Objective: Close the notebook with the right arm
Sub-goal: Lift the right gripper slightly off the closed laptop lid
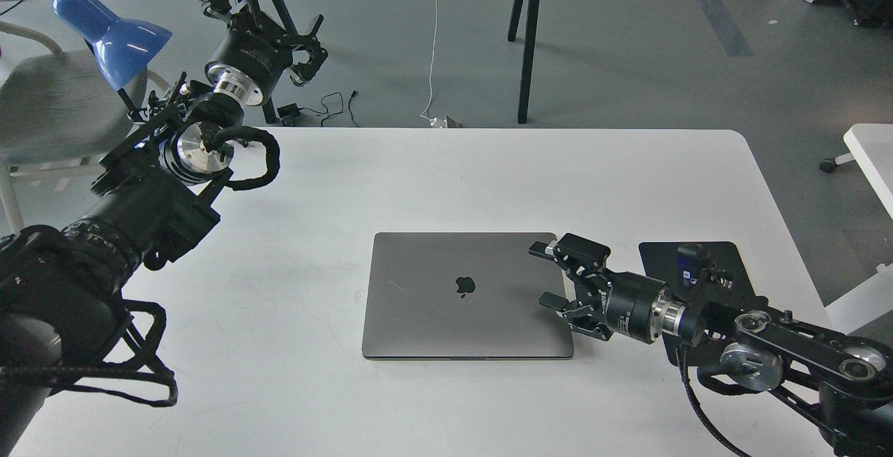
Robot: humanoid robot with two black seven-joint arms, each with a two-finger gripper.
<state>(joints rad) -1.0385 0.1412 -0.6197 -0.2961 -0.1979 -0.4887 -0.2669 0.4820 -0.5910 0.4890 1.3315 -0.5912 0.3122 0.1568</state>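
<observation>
Two arms are showing over the white table [314, 401], and only one is mattering for this job. The notebook [466, 295] is lying flat near the middle of the surface, a little toward its near edge, with the lid down and the apple logo facing up; no keys or screen are showing, so the closing looks already done. The right arm [767, 345] is reaching in from the near right corner, and the right gripper [548, 274] is hanging over the notebook's right edge with its two fingers spread apart and nothing between them. Whether the fingertips are touching the lid or hovering just above it cannot be told from this view. A flat black mouse pad [725, 258] is lying just beside the notebook toward the table's right edge, partly hidden under the arm's wrist. The left gripper [301, 49] is staying out of things, raised beyond the far left corner, its fingers looking parted and empty. By my judgement the step in hand is the finish: the next move is calling for the right arm to lift clear and draw back toward the right edge without dragging the lid or nudging the notebook sideways.
</observation>
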